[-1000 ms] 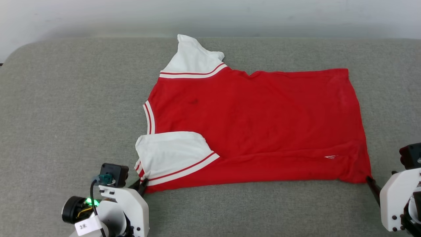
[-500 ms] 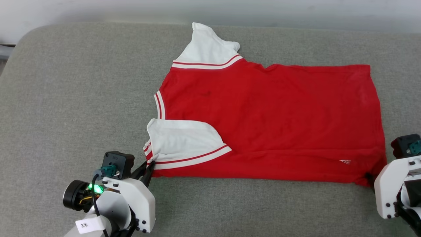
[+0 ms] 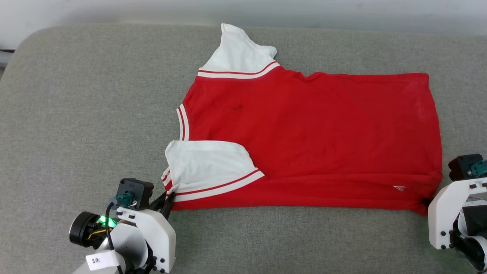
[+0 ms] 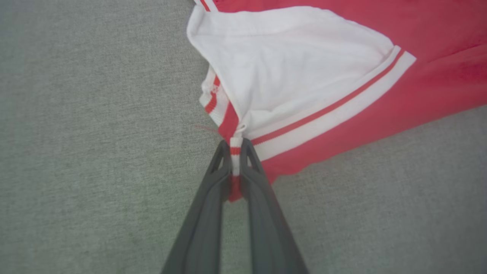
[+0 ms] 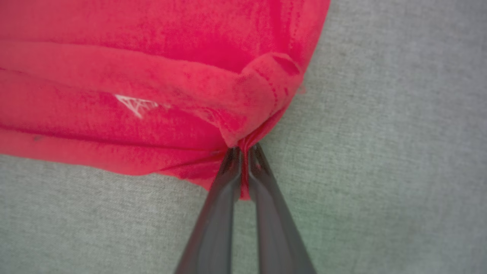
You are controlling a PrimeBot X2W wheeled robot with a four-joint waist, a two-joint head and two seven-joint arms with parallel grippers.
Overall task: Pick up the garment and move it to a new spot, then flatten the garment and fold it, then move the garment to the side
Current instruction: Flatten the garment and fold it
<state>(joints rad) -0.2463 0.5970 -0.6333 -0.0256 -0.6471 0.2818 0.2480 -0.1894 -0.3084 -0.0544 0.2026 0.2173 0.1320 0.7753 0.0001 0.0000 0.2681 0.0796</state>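
Fingertips of the right gripper (image 3: 425,200) are almost wholly hidden behind its white wrist housing at the lower right of the head view. Just a dark tip shows, touching the shirt (image 3: 304,133) at its bottom corner. The right wrist view is clearer: the two dark fingers are pressed together on a bunched red corner of hem. The left gripper (image 3: 170,196), at the lower left and cut off by the bottom edge, is clamped on the striped cuff of the near sleeve (image 3: 205,163), with a sliver of red-and-white trim squeezed between its fingers. A small white mark (image 3: 398,187) near the hem is too small to read, and a dark smudge (image 3: 237,107) by the collar is unclear. The shirt lies spread across the middle of a grey cushion (image 3: 76,114) of coarse woven cloth with rounded corners. Its plain red side is up, collar to the left, hem to the right. The fabric looks soft and thin, rippled along the lower edge. The far sleeve (image 3: 239,53), white and pointed, reaches toward the top centre.
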